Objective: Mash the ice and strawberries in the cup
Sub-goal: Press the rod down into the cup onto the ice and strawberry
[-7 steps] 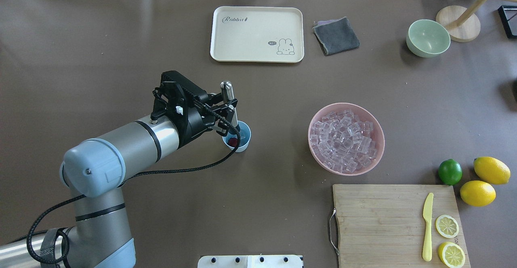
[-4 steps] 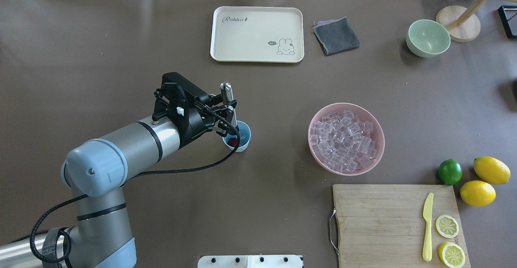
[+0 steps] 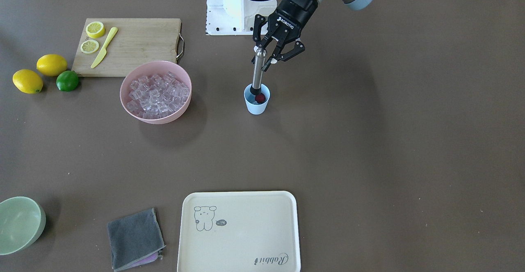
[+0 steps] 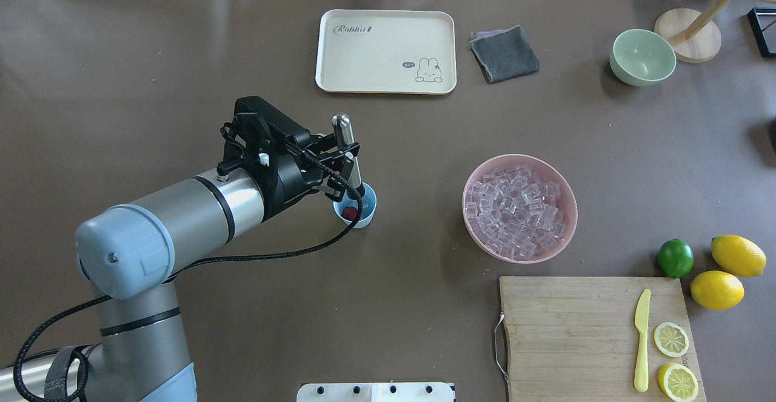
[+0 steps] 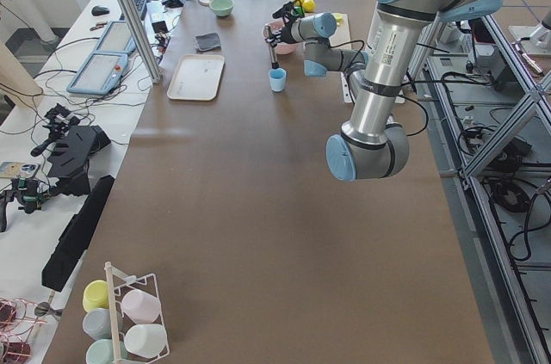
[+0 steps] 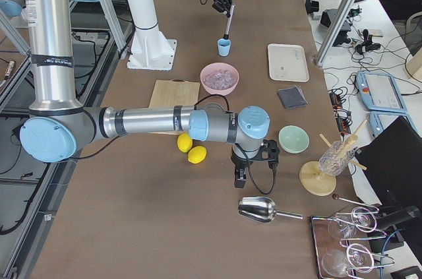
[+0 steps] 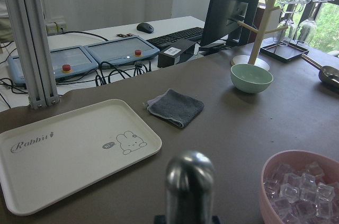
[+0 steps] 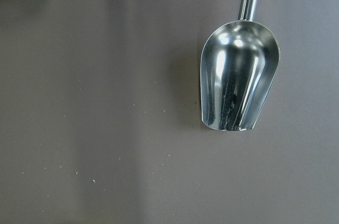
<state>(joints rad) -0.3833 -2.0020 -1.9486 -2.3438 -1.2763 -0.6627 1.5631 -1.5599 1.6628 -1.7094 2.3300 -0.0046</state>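
Since half a second ago the left arm's elbow has swung toward 9 o'clock. The muddler [image 4: 343, 130] top has crept toward 12, with its tip lifted just above the cup's rim.

The left gripper [image 4: 345, 170] is clenched on the muddler's upper shaft, which leans.

The strawberry [image 4: 349, 212] lies at the cup's 7 o'clock side, below the tip but not squarely under it. A downward push could squirt it aside. It could also press the tip against the wall and tip the light cup, which nothing steadies.

I see no ice [image 4: 518, 211] in the cup. It sits in the pink bowl [image 4: 466, 203] at the cup's 3 o'clock, so mashing now may crush berry alone.

The right gripper [image 6: 254, 172] hangs over a scoop [image 6: 258, 208], well apart. It is open and empty.
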